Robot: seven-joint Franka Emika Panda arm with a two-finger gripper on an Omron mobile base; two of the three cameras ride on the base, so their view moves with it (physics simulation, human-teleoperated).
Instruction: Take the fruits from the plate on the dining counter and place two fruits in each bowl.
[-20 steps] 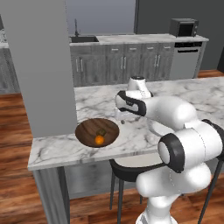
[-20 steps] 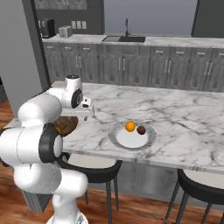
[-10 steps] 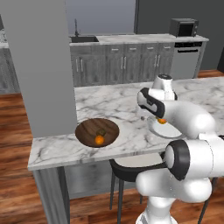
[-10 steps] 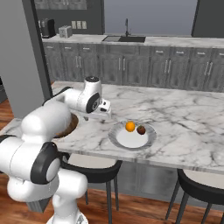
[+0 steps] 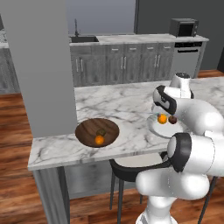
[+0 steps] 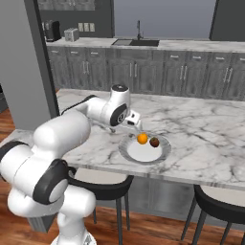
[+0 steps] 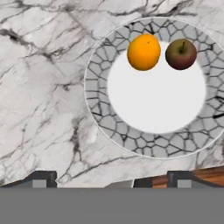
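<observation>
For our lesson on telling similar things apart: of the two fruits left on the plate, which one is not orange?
The reddish-brown fruit, beside the bright orange fruit on the plate; it is darker.

We see grey cabinets [image 5: 118, 65] along the back, microwave [image 5: 183, 27] upper right, sink faucet [image 6: 139, 27] top centre, black stools [image 6: 217, 210] at the bottom.

An orange fruit [image 6: 142, 138] and a reddish-brown fruit [image 6: 154, 142] sit on the plate [image 6: 143, 154].

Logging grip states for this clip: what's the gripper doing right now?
Gripper: open, holding nothing, above the plate with the orange fruit and reddish-brown fruit on it.
</observation>
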